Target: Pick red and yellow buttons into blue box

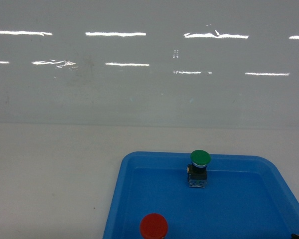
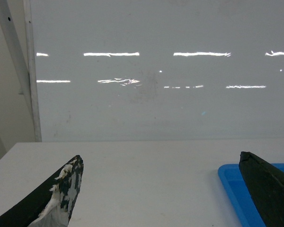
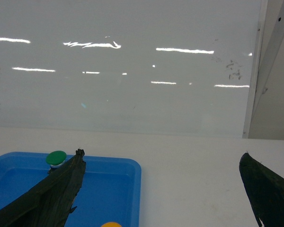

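White table (image 1: 50,174) w/ glossy wall behind. Shallow blue tray (image 1: 120,199) holds green button (image 1: 199,168) at back, red button (image 1: 154,226) front, yellow button (image 3: 111,224) at right edge. Left claw (image 2: 161,189) & right claw (image 3: 163,189) both spread wide, holding nothing.

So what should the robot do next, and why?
Probably lower the right gripper toward the round yellow-capped button in the shallow blue plastic tray. That gripper is open and holds nothing, and the button lies well below it, nearer its left finger.
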